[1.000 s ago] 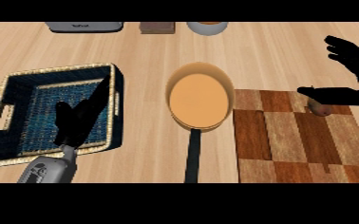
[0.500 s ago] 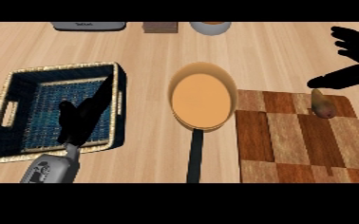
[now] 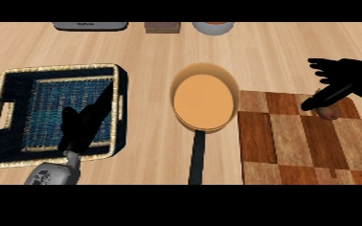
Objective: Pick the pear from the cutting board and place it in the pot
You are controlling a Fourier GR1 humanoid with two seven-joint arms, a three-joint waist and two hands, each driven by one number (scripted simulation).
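Right hand [image 3: 338, 79]: black, at the view's right edge, over the upper corner of the cutting board [image 3: 297, 143]; fingers spread and mostly straight, thumb angled down toward the pear [image 3: 329, 111], its tip at or just above the fruit; no finger curled round it, so the hand counts as open and holding nothing, though actual contact cannot be made out. Pear: small, brownish, lying on the board near its top right corner, largely covered by the thumb; not lifted. Cutting board: patchwork of dark and light wood, lying on the surface at lower right, its left edge just beside the pot. Pot [image 3: 203, 100]: round, shallow, tan inside, long dark handle running toward the view's lower edge; set mid-surface between the basket and the board; nothing in it. Left hand [image 3: 84, 124]: black, fingers straight and pointing up, resting over the lower right part of the basket at the view's lower left, grey forearm below it; carrying nothing. Basket [image 3: 120, 105]: dark woven, pale rim, rectangular, left of the pot. Far edge of the surface [image 3: 141, 52]: a grey appliance, a small brown block and a pale bowl, all partly cut off. Task status, as judged: approach made, grasp not yet closed; closing on the pear, lifting it, carrying it leftward to the pot and releasing all remain.
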